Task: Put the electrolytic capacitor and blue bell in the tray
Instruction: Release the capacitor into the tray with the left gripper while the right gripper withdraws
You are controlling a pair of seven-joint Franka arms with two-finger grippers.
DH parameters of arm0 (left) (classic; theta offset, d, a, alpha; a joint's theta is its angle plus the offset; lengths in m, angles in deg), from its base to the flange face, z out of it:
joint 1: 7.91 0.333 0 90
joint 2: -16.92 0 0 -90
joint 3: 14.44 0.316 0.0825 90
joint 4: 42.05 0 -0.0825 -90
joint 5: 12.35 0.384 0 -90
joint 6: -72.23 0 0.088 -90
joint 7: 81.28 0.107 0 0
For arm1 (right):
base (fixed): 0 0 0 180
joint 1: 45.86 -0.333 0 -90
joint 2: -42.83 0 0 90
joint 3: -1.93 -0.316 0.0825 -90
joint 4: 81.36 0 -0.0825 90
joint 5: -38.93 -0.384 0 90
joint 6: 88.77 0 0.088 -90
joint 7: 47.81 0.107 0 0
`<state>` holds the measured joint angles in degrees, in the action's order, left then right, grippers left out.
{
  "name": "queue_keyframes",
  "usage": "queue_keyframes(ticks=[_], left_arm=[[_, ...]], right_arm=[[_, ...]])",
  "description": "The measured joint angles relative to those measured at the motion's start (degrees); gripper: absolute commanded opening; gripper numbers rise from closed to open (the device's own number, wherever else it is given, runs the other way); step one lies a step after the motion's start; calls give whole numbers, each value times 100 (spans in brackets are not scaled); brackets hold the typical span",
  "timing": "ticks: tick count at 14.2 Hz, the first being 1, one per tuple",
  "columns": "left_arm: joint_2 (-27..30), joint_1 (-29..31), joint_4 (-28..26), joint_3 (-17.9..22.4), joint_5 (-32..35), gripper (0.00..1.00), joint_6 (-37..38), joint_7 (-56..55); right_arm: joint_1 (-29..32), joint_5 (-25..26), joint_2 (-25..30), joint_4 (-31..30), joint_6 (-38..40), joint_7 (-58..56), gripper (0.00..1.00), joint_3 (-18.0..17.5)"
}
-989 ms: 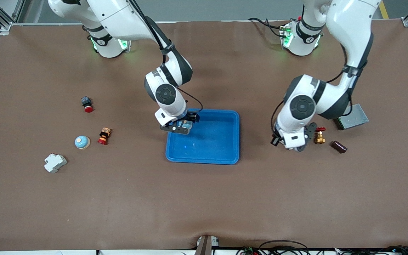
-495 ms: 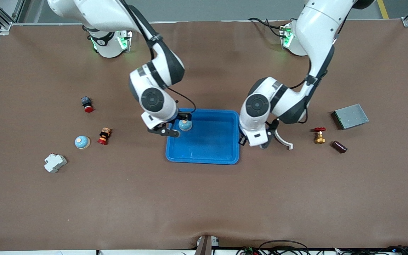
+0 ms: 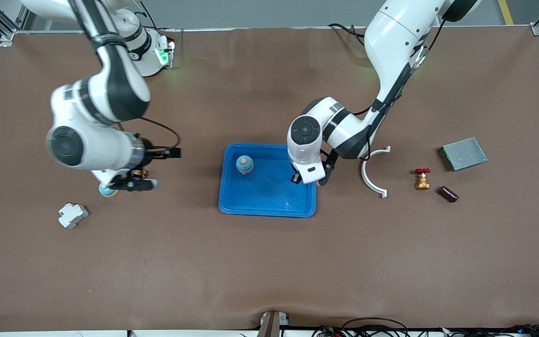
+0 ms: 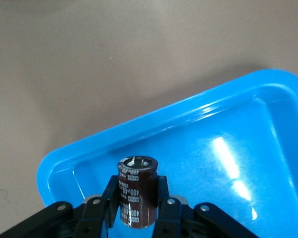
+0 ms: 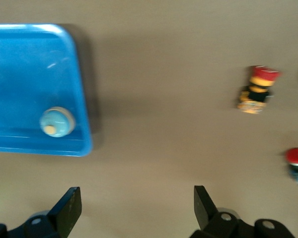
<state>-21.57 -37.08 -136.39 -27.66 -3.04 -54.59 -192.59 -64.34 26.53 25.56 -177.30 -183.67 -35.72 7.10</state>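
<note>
1 blue bell [image 3: 244, 164] sits in the upper left of the tray [image 3: 269, 209], mid-frame. The left gripper [image 4: 137, 206] clamps the electrolytic capacitor [image 4: 137, 190] upright over the tray's corner. The right gripper [image 5: 137, 204], fingers spread and empty, hangs over bare table at mid-left.

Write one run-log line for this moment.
left hand: holds capacitor over tray | right hand: open, withdrawn | blue bell: in tray
</note>
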Motion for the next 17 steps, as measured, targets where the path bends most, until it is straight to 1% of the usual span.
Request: queue_keyframes(ticks=[1,2,3,4,6,8,11,14,17], left_arm=[[-55,-6,12,1,-75,10,0,-12],[-115,-14,21,0,-150,36,0,-12],[-174,-38,30,0,-225,75,-2,-12],[-231,-67,41,-1,-276,100,-2,-13],[-291,-87,142,2,-298,100,-17,-24],[-274,-50,445,19,-320,100,76,-24],[-23,55,829,108,-300,100,743,40],[501,489,903,147,-153,100,1892,1033],[941,1152,889,168,-136,100,2543,2122]], right_arm=[[84,267,36,-4,49,-66,100,-3],[98,527,53,-5,64,-84,100,-6],[97,704,57,-8,64,-125,100,-19],[119,792,57,-15,64,-238,100,-19],[370,851,60,-38,58,-750,100,-11],[848,896,59,-81,-9,-1419,100,-3],[1488,1005,47,-160,-432,-2289,100,1],[1814,1070,-34,-425,-1147,-2851,100,-2],[2051,1083,-128,-989,-2161,-3271,100,-4]])
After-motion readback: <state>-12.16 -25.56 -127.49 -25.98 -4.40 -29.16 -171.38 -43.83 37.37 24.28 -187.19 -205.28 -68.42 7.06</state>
